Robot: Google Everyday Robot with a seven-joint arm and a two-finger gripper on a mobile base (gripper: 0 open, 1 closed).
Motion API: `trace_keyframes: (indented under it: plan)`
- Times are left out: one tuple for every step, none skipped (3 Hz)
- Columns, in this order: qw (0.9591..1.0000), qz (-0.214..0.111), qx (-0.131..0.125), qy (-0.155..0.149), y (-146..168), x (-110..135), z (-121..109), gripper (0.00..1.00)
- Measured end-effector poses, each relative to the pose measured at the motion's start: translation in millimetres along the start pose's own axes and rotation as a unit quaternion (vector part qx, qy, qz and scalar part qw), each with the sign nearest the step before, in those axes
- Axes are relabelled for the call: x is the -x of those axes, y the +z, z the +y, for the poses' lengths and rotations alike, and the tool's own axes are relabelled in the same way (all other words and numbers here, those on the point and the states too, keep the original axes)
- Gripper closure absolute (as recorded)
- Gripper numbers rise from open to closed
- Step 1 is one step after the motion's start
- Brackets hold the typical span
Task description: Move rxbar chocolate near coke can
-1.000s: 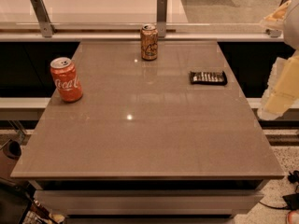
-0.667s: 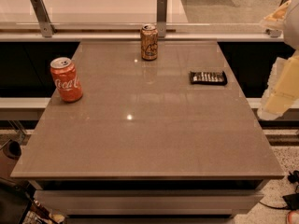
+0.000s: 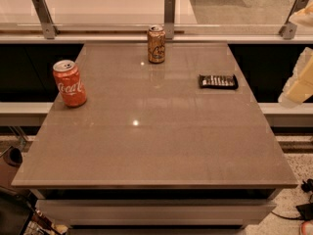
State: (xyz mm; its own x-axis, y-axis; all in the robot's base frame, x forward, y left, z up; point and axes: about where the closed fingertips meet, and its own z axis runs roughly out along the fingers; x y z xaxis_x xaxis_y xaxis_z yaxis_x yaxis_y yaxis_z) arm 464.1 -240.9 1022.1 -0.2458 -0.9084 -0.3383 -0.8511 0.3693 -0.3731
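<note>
Gripper: pale arm parts (image 3: 299,84) show at the right edge of the view, off the table and beside its right side; the gripper itself cannot be picked out, so I cannot tell how it is set.
Rxbar chocolate: (image 3: 218,81) lies flat near the table's right edge, toward the far half, long side running left to right, untouched.
Coke can: (image 3: 69,83) stands upright near the left edge, well apart from the bar, across the width of the table.
Other can: brown-orange patterned can (image 3: 156,44) stands upright at the far middle, between the two in left-right terms but farther back.
Table: (image 3: 146,151) smooth and glossy, with bare surface between bar and coke can.
Progress: judged not yet begun; the bar is not grasped.
Risk, grasp: the bar is thin and flat, so fingers may skid over it or push it off the nearby right edge.
Risk, target: setting down by the patterned can would be the wrong place.
Risk, placement: coming in too close could knock the coke can over.
</note>
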Motion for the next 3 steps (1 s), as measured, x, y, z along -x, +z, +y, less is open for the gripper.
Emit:
trace_keyframes:
  plan:
    - [0.9985, -0.040, -0.007, 0.035, 16.1, -18.7, -39.1, 0.00]
    - [0.9944, -0.086, -0.003, 0.061, 39.9, -31.5, -70.8, 0.00]
    - [0.9903, -0.113, 0.017, 0.079, 68.2, -41.1, -82.3, 0.00]
